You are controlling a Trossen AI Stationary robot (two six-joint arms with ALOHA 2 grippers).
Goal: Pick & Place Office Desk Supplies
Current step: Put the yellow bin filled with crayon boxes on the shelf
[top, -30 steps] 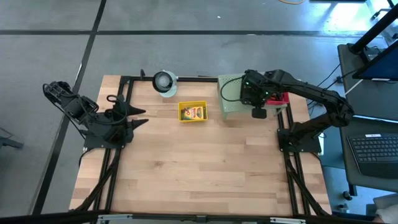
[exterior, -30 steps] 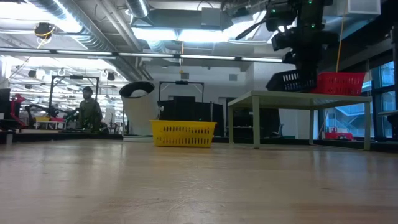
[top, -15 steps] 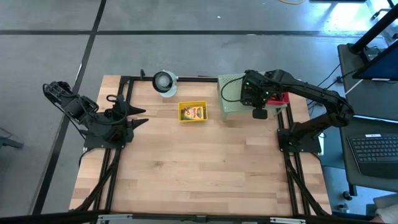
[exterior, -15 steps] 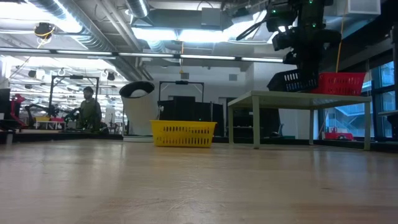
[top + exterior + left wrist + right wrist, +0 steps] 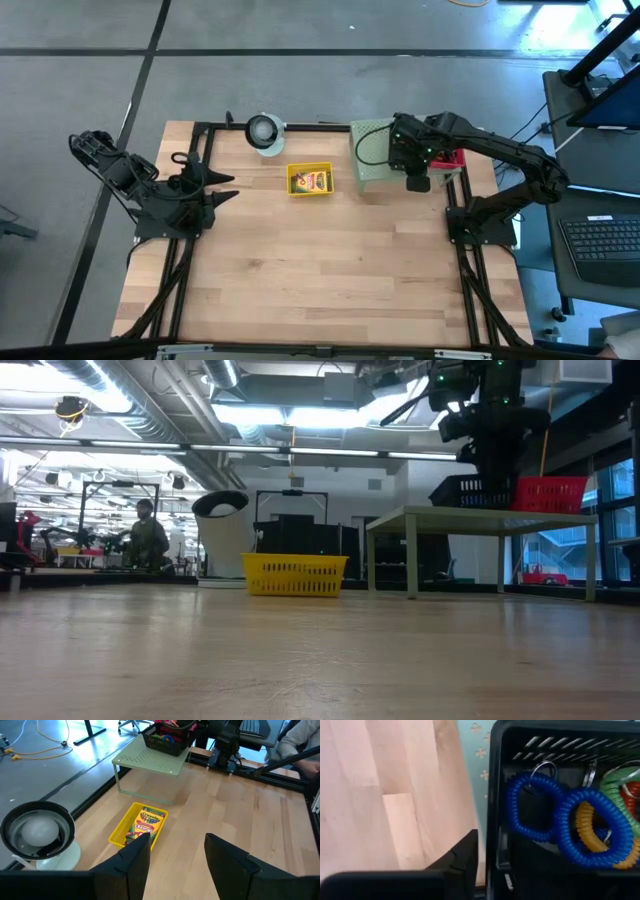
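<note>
My right gripper [image 5: 412, 176] hangs over the black basket [image 5: 495, 795] that sits on the pale green perforated stand [image 5: 368, 165]. The coming move turns on that basket's slotted wall. The one right finger [image 5: 460, 857] I can see lies on the outer, stand side of the wall. The blue coiled loops [image 5: 512, 807] lie just across it inside, flat on the floor and overlapping a yellow loop [image 5: 585, 827] and a green loop [image 5: 615, 780]. I cannot tell how far my right fingers are parted (only one shows). The loops look springy, ridged and plastic, each with a thin metal ring, so I judge them likely to snag one another. My left gripper [image 5: 172, 852] waits well apart at the table's left edge, fingers spread and holding nothing. It is the nearer to the flat, glossy cardboard crayon box [image 5: 147, 822] in its yellow tray [image 5: 120, 827], whose long axis points from my left fingers toward the stand.
</note>
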